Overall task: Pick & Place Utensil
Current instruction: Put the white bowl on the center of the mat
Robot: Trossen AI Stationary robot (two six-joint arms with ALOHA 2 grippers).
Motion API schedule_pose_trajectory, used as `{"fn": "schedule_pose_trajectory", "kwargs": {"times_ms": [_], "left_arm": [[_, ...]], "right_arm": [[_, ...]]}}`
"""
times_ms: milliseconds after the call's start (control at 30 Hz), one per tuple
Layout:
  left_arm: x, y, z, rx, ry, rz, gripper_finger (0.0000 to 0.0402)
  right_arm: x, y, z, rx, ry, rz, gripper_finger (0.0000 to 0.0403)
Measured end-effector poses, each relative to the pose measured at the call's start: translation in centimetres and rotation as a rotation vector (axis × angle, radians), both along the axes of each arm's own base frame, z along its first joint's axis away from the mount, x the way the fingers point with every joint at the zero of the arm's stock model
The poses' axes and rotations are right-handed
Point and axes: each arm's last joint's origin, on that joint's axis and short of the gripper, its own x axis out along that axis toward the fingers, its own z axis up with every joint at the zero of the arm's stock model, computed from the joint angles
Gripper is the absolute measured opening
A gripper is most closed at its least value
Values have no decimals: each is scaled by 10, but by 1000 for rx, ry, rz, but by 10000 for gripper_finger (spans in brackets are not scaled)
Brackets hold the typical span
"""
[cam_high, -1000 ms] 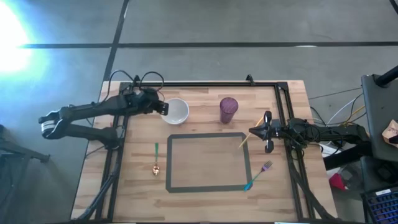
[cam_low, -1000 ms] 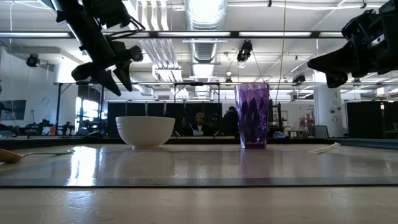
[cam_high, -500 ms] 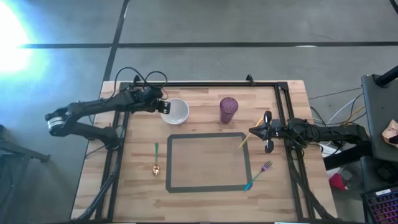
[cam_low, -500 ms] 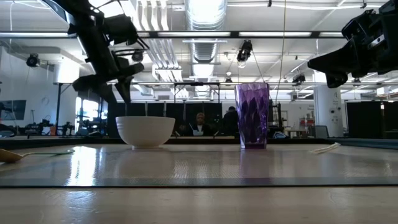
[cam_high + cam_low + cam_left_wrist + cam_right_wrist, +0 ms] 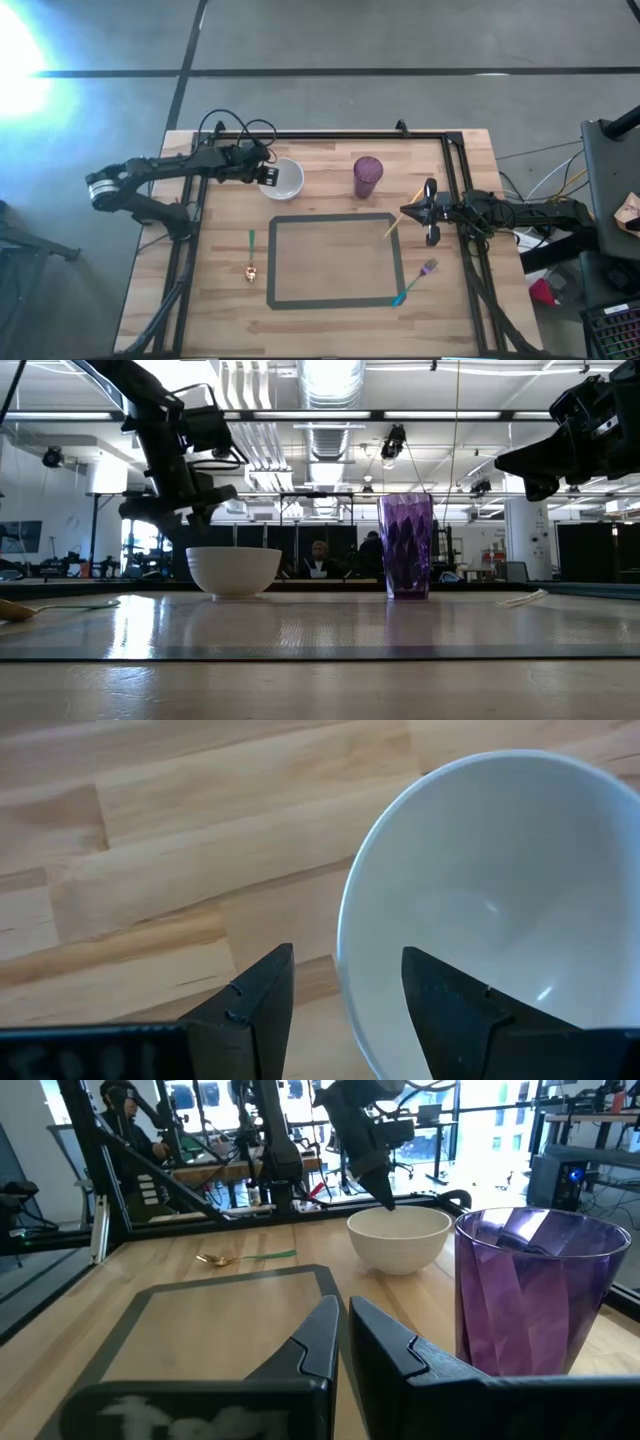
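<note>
Left gripper (image 5: 268, 177) fingers spread astride white bowl (image 5: 284, 179) rim — above table

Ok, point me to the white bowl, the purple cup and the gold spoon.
white bowl (image 5: 287, 181): high view, inner bottom.
purple cup (image 5: 367, 175): high view, top opening.
gold spoon (image 5: 250, 270): high view, its gold bowl end.

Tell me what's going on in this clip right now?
The left gripper hangs open over the rim of the white bowl at the back of the table, one finger on each side of the rim, not gripping yet. The right gripper waits near the right edge, nearly closed and empty. The purple cup, the gold spoon, the fork and the pale stick lie untouched around the taped rectangle.
</note>
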Motion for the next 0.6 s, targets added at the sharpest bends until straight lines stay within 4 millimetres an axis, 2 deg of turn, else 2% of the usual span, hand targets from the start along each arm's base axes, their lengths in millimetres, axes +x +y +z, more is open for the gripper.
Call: {"fn": "schedule_pose_trajectory", "kwargs": {"times_ms": [600], "left_arm": [[8, 3, -15, -61, 27, -30, 174]], "right_arm": [[0, 0, 0, 3, 0, -1, 27]]}}
